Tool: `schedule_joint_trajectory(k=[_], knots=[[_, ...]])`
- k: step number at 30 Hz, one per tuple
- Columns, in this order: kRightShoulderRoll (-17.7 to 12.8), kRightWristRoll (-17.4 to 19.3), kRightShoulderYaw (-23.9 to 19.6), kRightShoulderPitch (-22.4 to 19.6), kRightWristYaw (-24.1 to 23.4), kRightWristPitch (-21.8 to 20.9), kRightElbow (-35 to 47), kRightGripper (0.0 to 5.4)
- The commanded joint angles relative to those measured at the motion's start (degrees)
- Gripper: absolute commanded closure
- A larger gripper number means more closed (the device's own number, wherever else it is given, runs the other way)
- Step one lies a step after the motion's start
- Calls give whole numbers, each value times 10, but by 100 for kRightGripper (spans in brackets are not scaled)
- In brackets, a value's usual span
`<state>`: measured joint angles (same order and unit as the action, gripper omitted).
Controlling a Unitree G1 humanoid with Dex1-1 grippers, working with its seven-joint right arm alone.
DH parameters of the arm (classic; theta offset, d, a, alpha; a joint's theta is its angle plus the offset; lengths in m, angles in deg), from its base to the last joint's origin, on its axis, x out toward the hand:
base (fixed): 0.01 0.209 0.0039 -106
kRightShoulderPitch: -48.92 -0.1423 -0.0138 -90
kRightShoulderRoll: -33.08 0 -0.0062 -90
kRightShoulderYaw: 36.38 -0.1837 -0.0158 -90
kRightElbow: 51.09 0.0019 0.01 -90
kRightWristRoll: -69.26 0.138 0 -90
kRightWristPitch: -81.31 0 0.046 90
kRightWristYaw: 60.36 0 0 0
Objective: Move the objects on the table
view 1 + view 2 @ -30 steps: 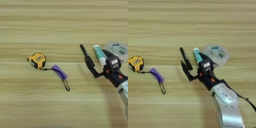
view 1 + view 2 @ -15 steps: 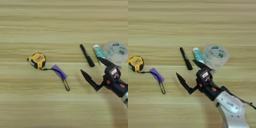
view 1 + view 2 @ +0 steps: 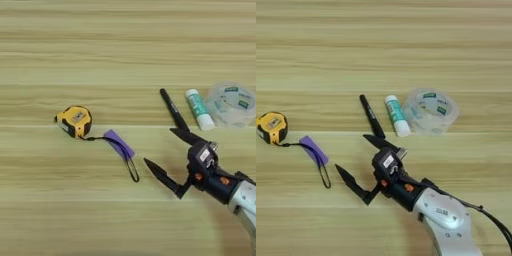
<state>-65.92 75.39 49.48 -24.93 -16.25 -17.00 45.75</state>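
Your right gripper [image 3: 357, 161], two black pointed fingers on a silver forearm, hangs over the lower middle of the broad light wooden table [image 3: 100, 45] with its fingers spread wide apart and nothing between them. One fingertip [image 3: 342, 172] points left toward the strap loop; the other [image 3: 372, 139] lies just below the near end of the pen. The forearm comes in from the bottom right corner.

Look left and you find the yellow-and-black tape measure [image 3: 74, 121] lying flat, well apart from the gripper. Its thin black wrist strap [image 3: 127, 162] trails to the right and down, ending in a loop near the lower fingertip but not touching it. The small purple rectangular block [image 3: 119, 144] lies tilted on or against that strap, between the tape measure and the loop; you cannot tell whether it is fixed to the strap.

To the upper right, the slim black marker pen [image 3: 173, 109] lies slanted, its far end to the upper left. Just beside it on the right sits the white glue stick with a teal label [image 3: 198, 108], slanted the same way, the two close but apart. The clear roll of tape [image 3: 431, 110] lies flat right next to the glue stick, at or nearly at contact
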Motion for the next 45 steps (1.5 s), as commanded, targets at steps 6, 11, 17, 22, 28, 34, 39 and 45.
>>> schedule_joint_trajectory(k=[6,11,17,22,28,34,39,45], knots=[[-17,-20,14,-45,-10,-30,-35,4],[-15,-31,25,-64,-11,-42,-72,4],[-14,-40,38,-78,-14,-54,-97,4],[-8,-45,54,-89,-14,-58,-105,4],[-3,-46,74,-87,-13,-58,-97,4],[1,-47,92,-81,-12,-58,-89,4],[8,-53,107,-84,-19,-56,-93,4],[27,-57,115,-97,-46,-33,-111,4]])
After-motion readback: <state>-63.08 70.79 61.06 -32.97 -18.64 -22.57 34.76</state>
